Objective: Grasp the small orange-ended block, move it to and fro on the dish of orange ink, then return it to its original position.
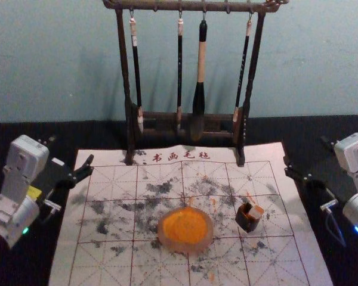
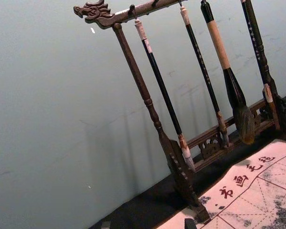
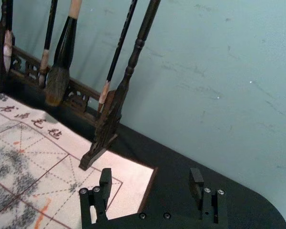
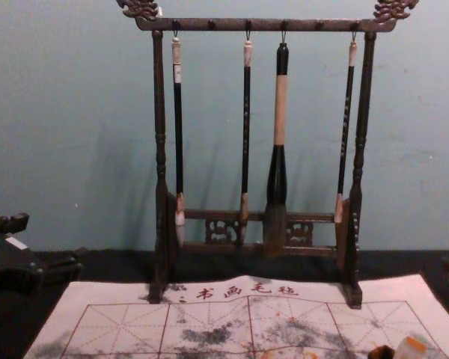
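A small pale block with an orange end [image 1: 256, 211] rests in a small dark square holder [image 1: 246, 221], right of the round dish of orange ink [image 1: 185, 229]. In the chest view the block [image 4: 411, 347] leans at the bottom right beside the dark holder [image 4: 381, 352]. My right gripper [image 1: 304, 150] stands open and empty off the mat's right side, beyond the block and apart from it; its open fingers show in the right wrist view, the gripper [image 3: 150, 177] holding nothing. My left gripper [image 1: 72, 149] is parked open at the mat's left edge.
The white calligraphy mat [image 1: 107, 262], marked with ink stains and a grid, lies on the black table [image 1: 24, 262]. At its far edge stands a dark wooden rack [image 1: 185, 116] with several hanging brushes, one of them thick [image 1: 199, 89]. A wall rises behind.
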`<move>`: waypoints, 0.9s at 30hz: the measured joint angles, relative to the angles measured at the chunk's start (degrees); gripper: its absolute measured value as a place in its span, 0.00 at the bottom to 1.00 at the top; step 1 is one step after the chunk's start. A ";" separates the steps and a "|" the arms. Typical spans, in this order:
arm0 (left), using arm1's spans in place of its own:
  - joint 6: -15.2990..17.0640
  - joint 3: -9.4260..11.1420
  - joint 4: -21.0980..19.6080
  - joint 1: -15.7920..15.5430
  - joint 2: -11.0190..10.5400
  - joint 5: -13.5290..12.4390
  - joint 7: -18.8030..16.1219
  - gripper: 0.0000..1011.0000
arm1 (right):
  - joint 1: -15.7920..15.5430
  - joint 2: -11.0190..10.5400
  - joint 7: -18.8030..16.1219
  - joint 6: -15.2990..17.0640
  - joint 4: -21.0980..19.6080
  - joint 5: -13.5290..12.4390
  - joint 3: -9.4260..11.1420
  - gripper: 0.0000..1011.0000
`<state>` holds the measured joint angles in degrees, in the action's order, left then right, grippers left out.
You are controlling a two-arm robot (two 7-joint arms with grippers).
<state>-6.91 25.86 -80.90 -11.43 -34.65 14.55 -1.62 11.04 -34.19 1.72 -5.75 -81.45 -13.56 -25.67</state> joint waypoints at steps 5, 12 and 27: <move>0.00 0.00 0.00 0.00 0.00 0.00 0.00 0.99 | 0.31 -0.37 -0.09 -0.97 0.48 -0.80 -0.18 0.99; 0.00 0.00 0.00 0.00 0.00 0.00 0.00 0.99 | 0.36 -0.41 -0.11 -1.07 0.54 -0.90 -0.19 0.99; 0.00 0.00 0.00 0.00 0.00 0.00 0.00 0.99 | 0.39 -0.45 -0.11 -1.15 0.56 -0.98 -0.19 0.99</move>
<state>-6.91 25.86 -80.90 -11.43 -34.64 14.55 -1.62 11.43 -34.65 1.62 -6.90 -80.90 -14.54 -25.86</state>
